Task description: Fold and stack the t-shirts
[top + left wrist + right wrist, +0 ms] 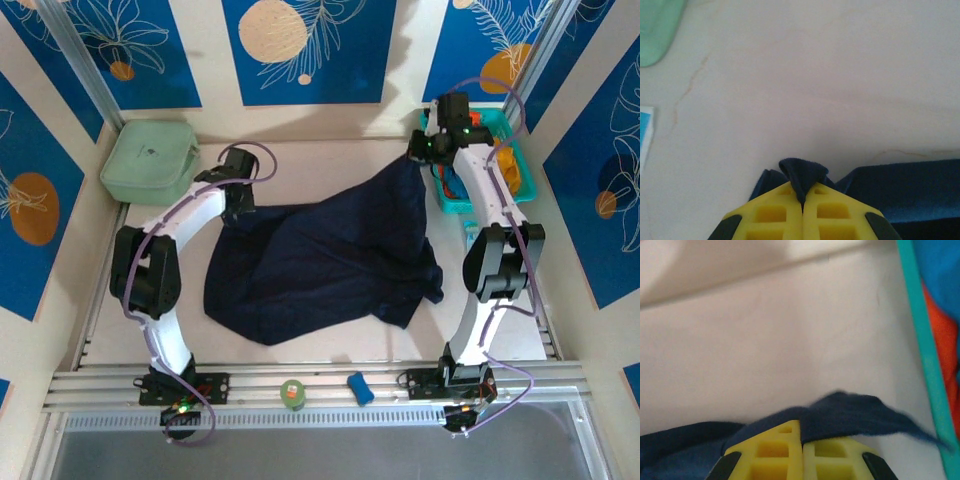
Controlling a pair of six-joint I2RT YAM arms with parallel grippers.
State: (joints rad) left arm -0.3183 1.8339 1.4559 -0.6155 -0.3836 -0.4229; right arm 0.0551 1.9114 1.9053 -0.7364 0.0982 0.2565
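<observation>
1. Navy t-shirt (320,260) lies rumpled and spread over the middle of the table (330,160). Its far right corner is drawn up into a peak towards the far right.
2. At the shirt's far left corner, the left gripper (802,195) is clamped on a small fold of navy cloth. The fold pokes up between the closed yellow fingers (772,215), well above the tabletop.
3. At the raised right corner, the right gripper (801,427) is pinched shut on the shirt's edge. The cloth drapes over its fingertips and trails off towards the basket.
4. Just beside that gripper stands the teal basket (920,330), holding bright blue cloth (945,265) and orange cloth (945,340).
5. A pale green box (150,160) sits at the table's far left corner, apart from the shirt.
6. On the near rail between the arm bases rest a small green roll (292,393) and a blue object (360,387).
</observation>
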